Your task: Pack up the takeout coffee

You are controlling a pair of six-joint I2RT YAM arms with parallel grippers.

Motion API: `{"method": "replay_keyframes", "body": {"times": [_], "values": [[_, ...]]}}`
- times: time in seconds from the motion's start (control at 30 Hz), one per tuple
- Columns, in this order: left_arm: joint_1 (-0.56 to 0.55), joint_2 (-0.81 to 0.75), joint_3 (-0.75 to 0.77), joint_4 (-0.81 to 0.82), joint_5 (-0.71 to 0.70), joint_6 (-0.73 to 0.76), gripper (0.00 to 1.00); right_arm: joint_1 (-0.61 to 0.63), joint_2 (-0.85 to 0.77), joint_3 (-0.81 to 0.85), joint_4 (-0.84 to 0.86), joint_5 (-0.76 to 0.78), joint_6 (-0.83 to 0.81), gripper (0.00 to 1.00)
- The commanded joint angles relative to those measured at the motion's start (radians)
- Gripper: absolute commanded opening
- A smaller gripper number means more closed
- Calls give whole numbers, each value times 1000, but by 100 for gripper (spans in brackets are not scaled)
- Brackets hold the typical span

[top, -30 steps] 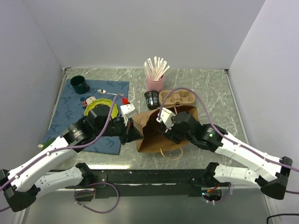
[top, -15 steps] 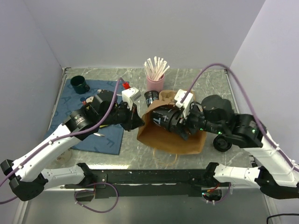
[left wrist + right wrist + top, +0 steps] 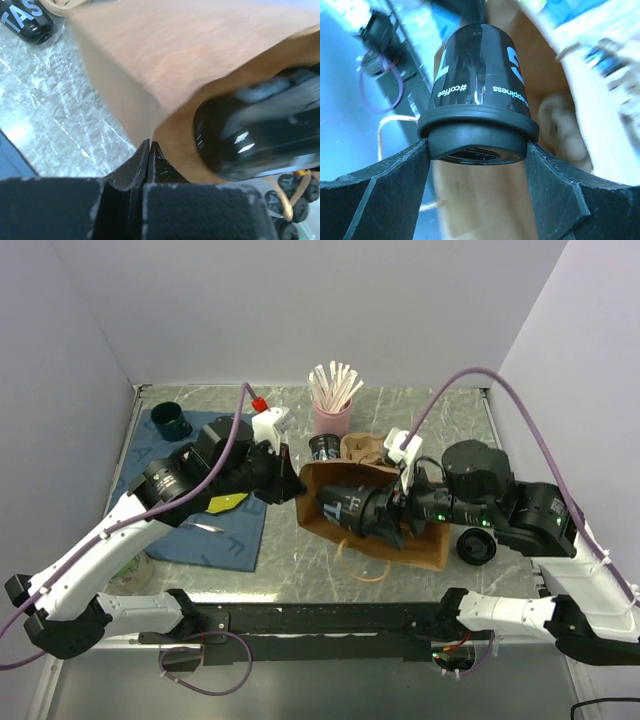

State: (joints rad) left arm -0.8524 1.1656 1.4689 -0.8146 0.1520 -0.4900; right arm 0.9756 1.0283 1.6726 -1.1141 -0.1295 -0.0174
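My left jaws are pinched shut on the 9 o'clock rim of the paper bag (image 3: 425, 548), and my right jaws hug the coffee cup (image 3: 479, 75) sideways. If the cup snags that rim, the bag probably rips free.

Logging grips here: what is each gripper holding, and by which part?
Left gripper pinches the paper bag at the edge of its mouth. Right gripper clamps the black coffee cup around its lid end.

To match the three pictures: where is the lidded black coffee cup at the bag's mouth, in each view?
Top external: coffee cup at centre, lying sideways in the brown paper bag mouth.
Left wrist: right side, inside the bag.
Right wrist: centre, lid nearest the camera.
Shared landmark: the brown paper bag.
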Motion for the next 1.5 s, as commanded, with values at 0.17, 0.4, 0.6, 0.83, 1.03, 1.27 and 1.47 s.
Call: {"method": "replay_keyframes", "body": {"times": [0.17,0.4,0.6,0.83,1.03,1.27,1.47], "values": [[-2,6,50,-168,-149,-73,1,0,-152,-146,216,-180,230,46],[-2,94,155,-310,-189,-104,1,-3,-103,-87,363,-135,272,46],[-2,121,177,-366,-229,-127,1,-8,50,269,159,387,272,45],[-2,102,168,-354,-247,-117,1,-34,145,533,-165,804,335,41],[-2,19,76,-270,-183,-91,1,-185,185,521,-427,746,466,44],[-1,-104,-19,-224,-143,-38,1,-544,158,279,-457,310,479,44],[-2,-196,-74,-201,-129,-13,1,-719,147,55,-458,39,476,43]]}}
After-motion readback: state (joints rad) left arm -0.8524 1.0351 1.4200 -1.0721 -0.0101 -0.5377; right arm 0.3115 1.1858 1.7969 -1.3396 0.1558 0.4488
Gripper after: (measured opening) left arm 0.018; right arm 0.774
